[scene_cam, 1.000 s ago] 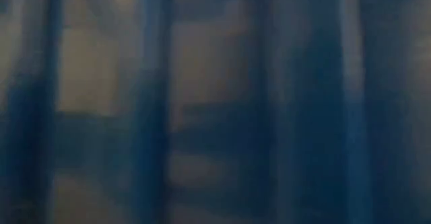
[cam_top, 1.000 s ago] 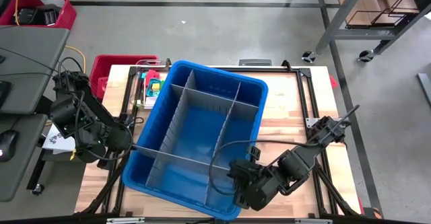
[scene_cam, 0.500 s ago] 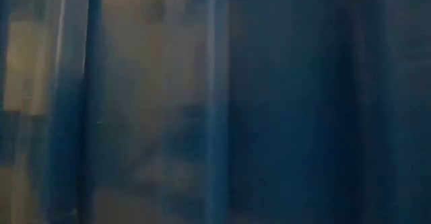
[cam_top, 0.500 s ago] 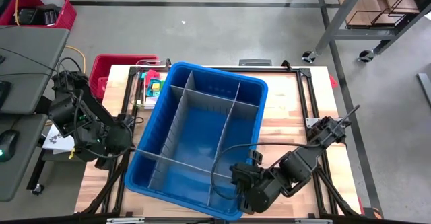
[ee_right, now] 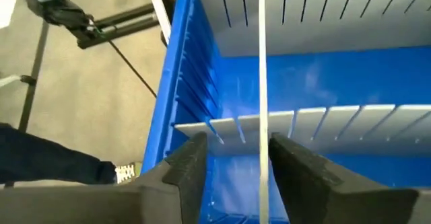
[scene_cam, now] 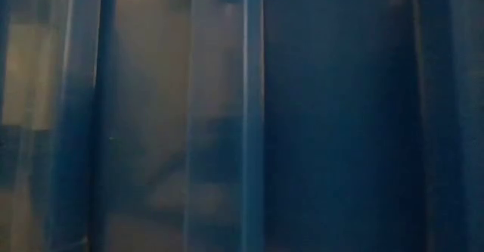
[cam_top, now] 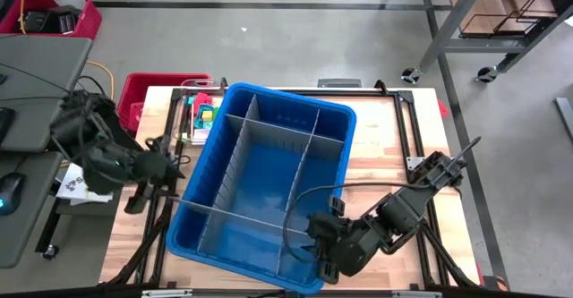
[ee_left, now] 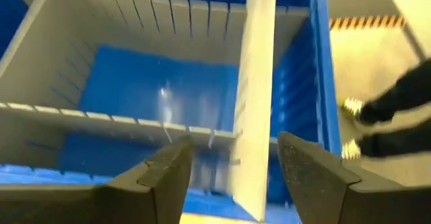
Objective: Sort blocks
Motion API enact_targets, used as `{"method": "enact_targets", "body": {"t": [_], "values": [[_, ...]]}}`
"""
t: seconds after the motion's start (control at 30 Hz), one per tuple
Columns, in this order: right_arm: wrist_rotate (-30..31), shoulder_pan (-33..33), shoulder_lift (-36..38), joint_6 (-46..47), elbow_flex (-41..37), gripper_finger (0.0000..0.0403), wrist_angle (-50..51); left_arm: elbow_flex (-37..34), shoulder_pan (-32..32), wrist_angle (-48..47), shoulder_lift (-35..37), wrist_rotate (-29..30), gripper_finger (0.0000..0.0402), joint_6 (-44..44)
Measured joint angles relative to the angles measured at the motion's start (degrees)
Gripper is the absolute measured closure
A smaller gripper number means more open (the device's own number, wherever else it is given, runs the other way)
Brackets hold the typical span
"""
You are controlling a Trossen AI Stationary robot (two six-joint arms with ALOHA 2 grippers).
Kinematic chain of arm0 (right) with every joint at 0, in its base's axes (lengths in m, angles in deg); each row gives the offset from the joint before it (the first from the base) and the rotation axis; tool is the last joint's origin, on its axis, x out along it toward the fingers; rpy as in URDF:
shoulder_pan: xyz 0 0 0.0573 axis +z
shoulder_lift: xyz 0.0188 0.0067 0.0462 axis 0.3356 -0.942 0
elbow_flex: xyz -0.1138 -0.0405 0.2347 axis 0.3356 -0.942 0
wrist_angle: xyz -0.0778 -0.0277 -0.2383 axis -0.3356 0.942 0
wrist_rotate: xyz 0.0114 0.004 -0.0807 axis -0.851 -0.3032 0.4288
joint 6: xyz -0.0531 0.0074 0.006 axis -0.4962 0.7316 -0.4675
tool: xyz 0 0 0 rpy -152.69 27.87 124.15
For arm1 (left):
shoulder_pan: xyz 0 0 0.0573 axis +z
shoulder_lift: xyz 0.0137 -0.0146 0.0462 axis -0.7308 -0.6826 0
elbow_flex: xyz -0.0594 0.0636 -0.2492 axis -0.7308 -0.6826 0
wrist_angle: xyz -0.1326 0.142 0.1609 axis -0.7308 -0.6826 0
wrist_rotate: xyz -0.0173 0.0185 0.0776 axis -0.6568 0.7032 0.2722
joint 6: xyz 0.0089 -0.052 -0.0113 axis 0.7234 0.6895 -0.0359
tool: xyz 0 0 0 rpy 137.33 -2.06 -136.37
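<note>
left gripper (ee_left: pixel 232 160): parted, at bin 9 o'clock | right gripper (ee_right: pixel 236 160): parted, at bin (cam_top: pixel 333 119) 5 o'clock | blocks (cam_top: pixel 204 113): 11 o'clock

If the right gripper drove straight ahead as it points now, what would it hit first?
Probably the thin grey divider panel running between its open fingers inside the large blue plastic bin; depth is unclear.

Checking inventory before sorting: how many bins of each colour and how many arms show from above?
Blue bin: 1
Red bins: 2
Arms: 2
Total: 5
The blocks are too small to count.
</note>
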Motion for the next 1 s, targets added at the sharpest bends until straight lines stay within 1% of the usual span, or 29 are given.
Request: {"method": "enact_targets", "body": {"t": [0.13,0.33,0.43,0.53,0.6,0.67,0.7,0.73,0.8,0.83,0.93,1.0], "values": [[0.17,-0.73,2.27,-0.31,0.02,0.0247,0.37,3.37,0.87,0.01,0.0,3.76,0.0173,-1.39],[0.24,-1.17,5.32,-0.39,0.04,0.0248,-0.42,5.62,1.62,0.92,-0.02,7.35,0.017,-6.21],[1.97,-1.16,6.48,-2.84,0.08,0.0256,-5.17,6.21,1.59,2.61,-0.01,8.58,0.017,-6.79],[2.59,-1.12,6.66,-5.68,0.11,0.0277,-12.66,6.53,1.59,7.29,0.02,11.86,0.0178,-6.2],[0.95,-0.59,6.37,-5.72,0.09,0.0307,-16.0,6.53,1.59,9.42,-0.02,14.1,0.0199,-7.1],[-1.39,0.69,5.43,-4.62,0.11,0.0354,-17.02,6.53,1.59,8.92,-0.2,16.56,0.0237,-7.35],[-2.98,1.74,4.7,-3.6,0.11,0.0378,-16.72,6.53,1.59,8.07,-0.32,17.81,0.0264,-6.82],[-4.45,2.81,3.81,-1.95,0.08,0.0389,-16.28,6.53,1.59,6.97,-0.4,18.83,0.0293,-6.19],[-5.51,5.19,1.87,3.52,-0.05,0.0391,-15.49,6.53,1.59,5.02,-0.46,20.88,0.0359,-4.51],[-5.75,6.34,0.93,6.24,-0.09,0.0394,-14.97,6.53,1.59,3.96,-0.46,22.45,0.038,-3.0],[-5.84,9.98,-1.88,13.25,-0.07,0.04,-14.94,6.49,1.57,0.35,-0.44,28.92,0.0392,3.5],[-4.72,11.63,-3.8,17.72,-0.07,0.0401,-13.84,6.47,1.59,-2.12,-0.47,32.85,0.0399,7.0]]}}
